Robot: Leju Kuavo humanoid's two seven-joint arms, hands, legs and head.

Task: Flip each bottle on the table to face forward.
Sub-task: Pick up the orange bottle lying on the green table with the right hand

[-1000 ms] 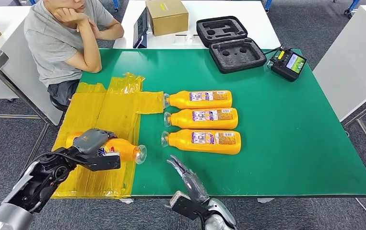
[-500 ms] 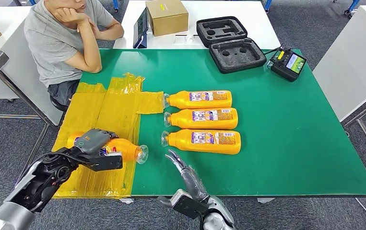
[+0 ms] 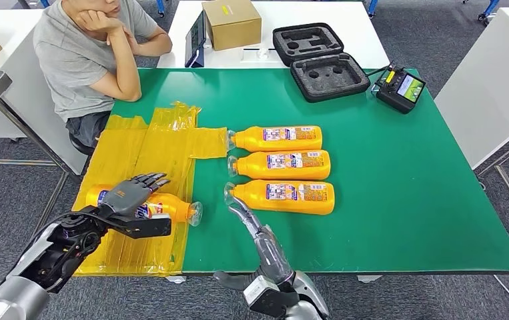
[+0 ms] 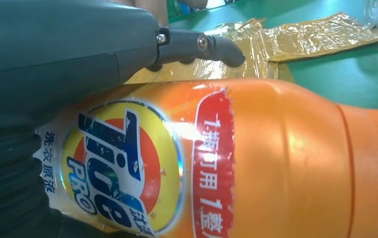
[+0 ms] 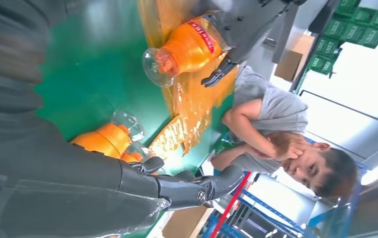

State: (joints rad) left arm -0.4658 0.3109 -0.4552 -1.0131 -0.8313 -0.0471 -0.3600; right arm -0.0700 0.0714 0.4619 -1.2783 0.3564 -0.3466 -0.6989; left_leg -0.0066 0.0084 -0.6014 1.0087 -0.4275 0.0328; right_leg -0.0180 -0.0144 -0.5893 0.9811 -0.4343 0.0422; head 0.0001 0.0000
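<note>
An orange Tide bottle (image 3: pixel 171 208) lies on its side on the yellow plastic sheet (image 3: pixel 138 153), clear cap pointing right. My left hand (image 3: pixel 130 198) rests on top of it with fingers stretched out flat and thumb along its near side. The left wrist view has the bottle (image 4: pixel 276 163) with its Tide label facing the camera and a finger (image 4: pixel 211 47) reaching past it. Three more orange bottles (image 3: pixel 278 138) (image 3: pixel 281 164) (image 3: pixel 285 197) lie in a row on the green table, back labels up, caps to the left. My right hand (image 3: pixel 250 223) is open, its fingertips raised well above the table.
A person (image 3: pixel 85 53) sits at the table's far left corner, leaning on it. A cardboard box (image 3: pixel 233 23), an open black foam case (image 3: pixel 319 60) and a controller with a screen (image 3: pixel 401 87) stand along the back. The green table (image 3: pixel 405 200) is bare to the right.
My left hand's fingers have uncurled from around the bottle and now lie stretched out over it. My right hand has risen higher above the table.
</note>
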